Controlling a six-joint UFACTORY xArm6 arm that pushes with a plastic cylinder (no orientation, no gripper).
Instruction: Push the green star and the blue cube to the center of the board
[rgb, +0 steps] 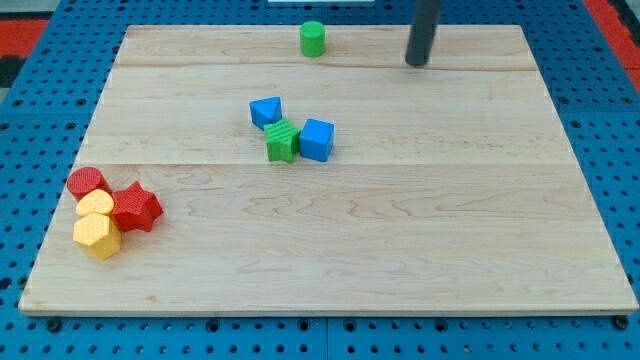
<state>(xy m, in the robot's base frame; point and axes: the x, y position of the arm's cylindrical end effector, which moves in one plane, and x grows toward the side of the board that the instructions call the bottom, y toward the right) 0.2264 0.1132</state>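
Observation:
The green star (282, 140) lies left of the board's middle, touching the blue cube (317, 139) on its right. A second blue block (266, 111), wedge-like, sits just above and left of the star. My tip (416, 62) is near the view's top, right of centre, well apart from the star and cube, up and to their right.
A green cylinder (313, 39) stands near the top edge. At the view's left a cluster holds a red cylinder (87, 182), a red star (135, 207) and two yellow blocks (96, 204) (97, 235). The wooden board (400, 250) lies on a blue pegboard.

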